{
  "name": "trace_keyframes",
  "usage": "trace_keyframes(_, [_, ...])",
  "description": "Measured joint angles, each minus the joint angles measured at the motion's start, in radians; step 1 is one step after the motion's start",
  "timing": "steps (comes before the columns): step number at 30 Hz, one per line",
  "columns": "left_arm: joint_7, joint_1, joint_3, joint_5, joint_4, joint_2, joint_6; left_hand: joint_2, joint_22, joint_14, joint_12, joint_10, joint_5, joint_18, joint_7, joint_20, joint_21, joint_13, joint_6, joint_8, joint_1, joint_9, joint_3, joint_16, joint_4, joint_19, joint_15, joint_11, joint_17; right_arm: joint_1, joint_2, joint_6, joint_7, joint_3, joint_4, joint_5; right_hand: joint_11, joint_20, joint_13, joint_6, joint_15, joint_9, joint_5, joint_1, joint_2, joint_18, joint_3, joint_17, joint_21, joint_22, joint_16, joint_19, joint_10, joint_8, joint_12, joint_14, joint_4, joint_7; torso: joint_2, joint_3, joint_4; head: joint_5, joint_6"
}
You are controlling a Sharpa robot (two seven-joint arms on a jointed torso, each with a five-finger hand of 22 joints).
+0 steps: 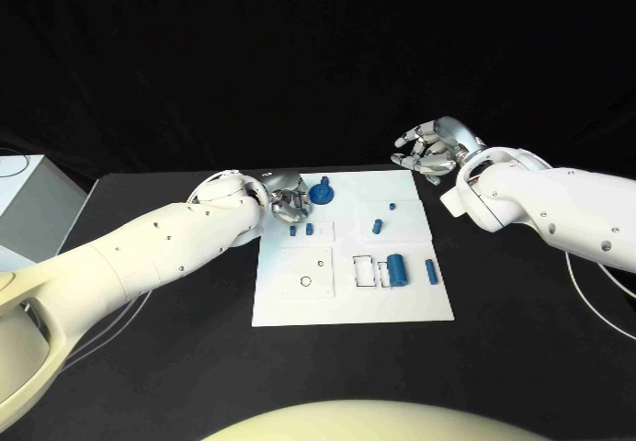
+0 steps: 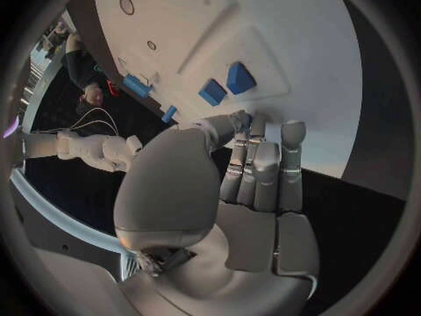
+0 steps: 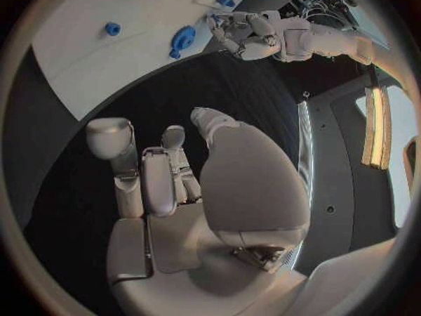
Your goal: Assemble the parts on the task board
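The white task board (image 1: 351, 276) lies mid-table. My left hand (image 1: 284, 198) hovers at its far left corner, fingers bent and most likely holding something, right beside a round blue part (image 1: 323, 191). Two small blue blocks (image 1: 302, 231) lie just in front of that hand. In the left wrist view the fingers (image 2: 263, 165) reach toward the same blocks (image 2: 226, 84). Further blue parts are a peg (image 1: 378, 224), a cylinder (image 1: 399, 268) and a pin (image 1: 431, 269). My right hand (image 1: 435, 149) is raised beyond the board's far right corner, fingers spread and empty. Its wrist view shows the round part (image 3: 182, 38) and my left hand (image 3: 244, 34).
A white box (image 1: 27, 207) stands at the table's left edge. A recessed square with a small ring (image 1: 308, 276) is on the board's left half, and a white holder (image 1: 371, 269) sits beside the cylinder. A cable (image 1: 603, 294) trails on the right.
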State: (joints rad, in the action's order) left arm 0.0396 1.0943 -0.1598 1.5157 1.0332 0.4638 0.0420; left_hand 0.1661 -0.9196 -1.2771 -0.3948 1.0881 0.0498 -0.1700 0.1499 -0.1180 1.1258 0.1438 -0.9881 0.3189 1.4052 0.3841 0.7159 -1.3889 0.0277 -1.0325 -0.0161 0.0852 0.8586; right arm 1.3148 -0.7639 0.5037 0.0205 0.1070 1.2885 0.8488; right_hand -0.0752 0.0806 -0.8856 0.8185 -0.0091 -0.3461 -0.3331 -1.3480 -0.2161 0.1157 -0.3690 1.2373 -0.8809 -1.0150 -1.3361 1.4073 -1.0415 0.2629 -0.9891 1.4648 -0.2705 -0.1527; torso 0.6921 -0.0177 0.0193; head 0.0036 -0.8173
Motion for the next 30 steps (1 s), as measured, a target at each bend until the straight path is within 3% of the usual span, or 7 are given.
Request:
trace_keyframes(8, [-0.001,0.0,0.002,0.0,0.001,0.001,0.003,0.0,0.002,0.005,0.009,-0.007,0.0,0.0,0.001,-0.005,-0.001,0.004,0.001,-0.009,0.0,0.0,-0.003,0.004,0.003,0.006,-0.002,0.006,-0.004,0.0,0.0,0.0,0.0,0.0,0.0,0.0,0.0,0.0,0.0,0.0,0.0,0.0,0.0,0.0,0.0,0.0,0.0,0.0,0.0,0.0,0.0,0.0,0.0,0.0,0.0,0.0,0.0,0.0,0.0,0.0,0.0,-0.001,0.0])
trace_keyframes(13, [-0.001,-0.003,0.005,0.0,0.001,0.002,0.004,0.005,0.017,0.03,0.042,-0.039,0.0,0.0,0.006,-0.009,-0.014,0.004,0.071,-0.07,-0.005,-0.027,0.004,0.011,0.01,0.031,-0.009,0.013,-0.04,-0.001,0.0,0.0,0.0,0.0,-0.001,0.0,0.0,0.0,0.0,0.0,0.0,0.0,0.0,0.0,0.0,0.0,0.0,0.0,0.0,0.0,0.0,0.0,0.0,0.0,0.0,0.0,0.0,0.0,0.0,-0.0001,-0.0002,0.0,0.0])
trace_keyframes(17, [0.001,-0.003,0.005,0.001,0.001,0.004,0.007,0.011,0.026,0.046,0.059,-0.052,0.0,0.0,0.004,-0.015,-0.023,0.003,0.089,-0.087,-0.011,-0.036,0.006,0.016,0.012,0.043,-0.015,0.019,-0.061,-0.001,0.0,0.0,0.0,0.0,-0.001,0.0,0.0,0.0,0.0,0.0,0.0,0.0,0.0,0.0,0.0,0.0,0.0,0.0,0.0,0.0,0.0,0.0,0.0,0.0,0.0,0.0,0.0,0.0,0.0,-0.0004,-0.0002,0.001,0.001])
trace_keyframes(30, [0.004,-0.004,0.005,0.0,0.012,0.009,0.013,0.023,0.038,0.061,0.085,-0.07,0.0,0.0,-0.002,-0.02,-0.03,-0.009,0.109,-0.108,-0.023,-0.047,0.01,0.022,0.01,0.059,-0.022,0.029,-0.088,-0.001,-0.001,0.0,0.0,0.0,0.0,-0.001,0.0,0.0,0.0,0.0,0.0,0.0,0.0,0.0,0.0,0.0,0.0,0.0,0.0,0.0,0.0,0.0,0.0,0.0,0.0,0.0,0.0,0.0,0.001,-0.0007,-0.0003,0.0,0.001])
